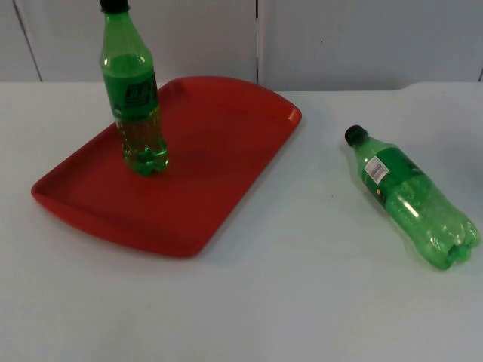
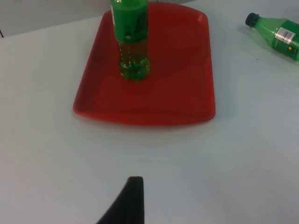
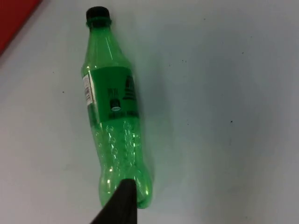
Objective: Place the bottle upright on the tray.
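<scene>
**One bottle upright on the tray, one lying on the tabletop**

We see a red tray [image 1: 219, 181] sitting at an angle on the white tabletop [image 1: 264, 309], towards the left arm's side; a green bottle with a black cap [image 1: 134, 98] stands upright on it, its base resting on the tray's floor near the far left part; the lower portion lets the red tray show through, and a green label wraps the middle. A second green bottle [image 1: 411, 200] lies on its side on the tabletop, well apart from the tray on the right arm's side; its black cap points towards the tray and the partition wall [image 1: 362, 38], its base towards the table's near right edge; it looks empty, and it has a green and white label.

From the left wrist we see the left tool [image 2: 128, 200] as a single black fingertip above bare tabletop, short of the tray's near rim; we cannot tell whether it is open or closed. From the right wrist, the right tool [image 3: 122, 203] shows as one black fingertip over the base of the lying bottle; we cannot tell its state either, nor whether it touches the bottle.
</scene>
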